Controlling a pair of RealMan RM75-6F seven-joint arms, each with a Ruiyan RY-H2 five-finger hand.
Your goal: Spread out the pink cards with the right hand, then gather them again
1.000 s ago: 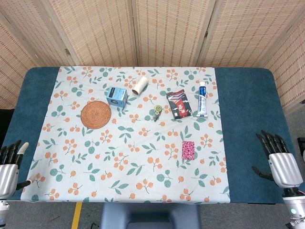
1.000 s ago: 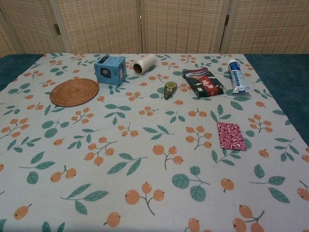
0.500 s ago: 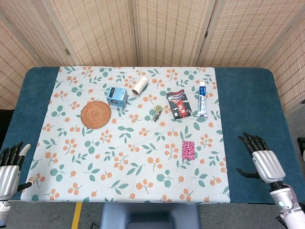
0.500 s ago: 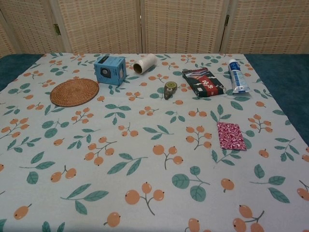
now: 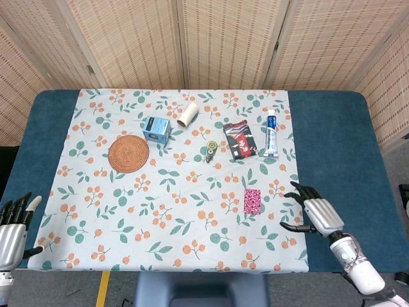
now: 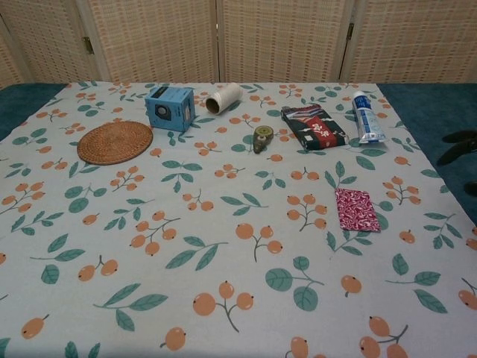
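Note:
The pink cards (image 5: 253,201) lie in one neat stack on the floral cloth, right of centre; the chest view shows the stack (image 6: 356,209) flat and squared up. My right hand (image 5: 313,212) hovers at the right edge of the floral cloth, a short way right of the cards and not touching them, fingers apart and empty. My left hand (image 5: 13,225) sits at the table's front left corner, fingers apart, holding nothing. The chest view shows neither hand clearly, only dark shapes at its right edge.
Across the back of the cloth lie a woven coaster (image 5: 128,153), a blue box (image 5: 156,129), a paper roll (image 5: 187,114), a small tape dispenser (image 5: 211,151), a dark snack packet (image 5: 239,140) and a toothpaste tube (image 5: 271,141). A woven screen stands behind the table.
My right hand has moved left from the table's right edge across the blue cloth toward the cards. The left hand has sunk slightly. The cards have not moved.

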